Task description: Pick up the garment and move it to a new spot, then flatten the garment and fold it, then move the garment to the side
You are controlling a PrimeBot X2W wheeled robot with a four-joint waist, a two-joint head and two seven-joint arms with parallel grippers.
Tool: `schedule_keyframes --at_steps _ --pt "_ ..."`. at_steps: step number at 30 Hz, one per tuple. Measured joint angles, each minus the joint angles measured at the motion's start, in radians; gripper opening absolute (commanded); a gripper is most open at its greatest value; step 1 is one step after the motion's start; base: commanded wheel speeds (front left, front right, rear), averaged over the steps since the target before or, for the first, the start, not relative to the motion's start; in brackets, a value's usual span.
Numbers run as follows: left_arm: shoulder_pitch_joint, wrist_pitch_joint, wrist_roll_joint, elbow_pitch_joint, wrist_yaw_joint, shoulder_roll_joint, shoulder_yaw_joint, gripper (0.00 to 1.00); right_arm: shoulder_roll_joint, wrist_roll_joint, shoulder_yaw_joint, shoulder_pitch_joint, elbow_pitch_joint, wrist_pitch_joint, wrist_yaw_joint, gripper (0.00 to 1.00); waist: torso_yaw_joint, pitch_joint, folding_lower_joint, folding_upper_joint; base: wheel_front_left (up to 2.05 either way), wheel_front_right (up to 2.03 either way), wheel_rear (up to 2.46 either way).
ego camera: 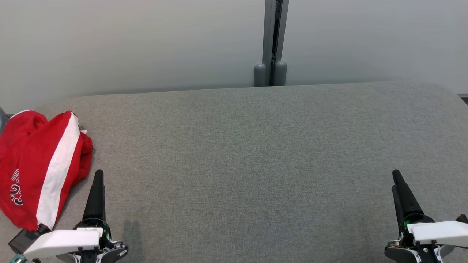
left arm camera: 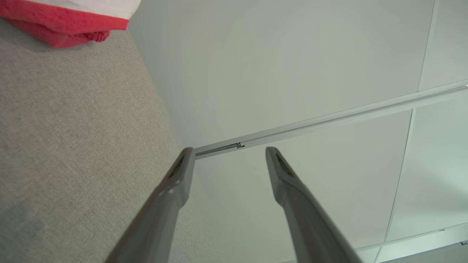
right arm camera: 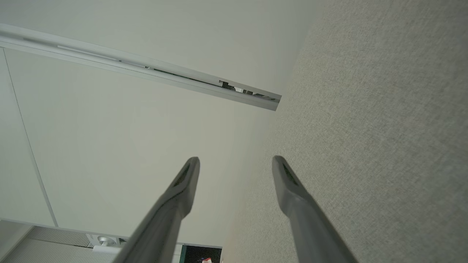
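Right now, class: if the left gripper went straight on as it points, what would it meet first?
Probably the pale wall panel beyond the grey upholstered surface, depth unclear; the red garment lies beside the left gripper, off that line.

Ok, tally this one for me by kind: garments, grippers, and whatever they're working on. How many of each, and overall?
Garment: 1, red with a white stripe, bunched at the left end
Grippers: 2, left gripper and right gripper, both with jaws open and holding nothing
Table: 1, grey fabric top
Total: 4
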Motion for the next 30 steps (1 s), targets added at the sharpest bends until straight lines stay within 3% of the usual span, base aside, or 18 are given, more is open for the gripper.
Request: schedule_keyframes --at_steps 21,30 --pt "0.024 -0.08 0.51 -0.07 0.037 0.008 -0.032 1.0 -0.006 -0.387 0.046 0.004 -0.051 -0.081 0.0 1.0 -0.003 0.001 0.0 0.0 0.0 0.0 0.0" --pt "0.037 -0.109 0.661 -0.073 0.057 0.016 -0.044 1.0 -0.006 -0.514 0.067 0.005 -0.055 -0.109 0.0 1.0 -0.005 -0.001 0.0 0.0 0.0 0.0 0.0"
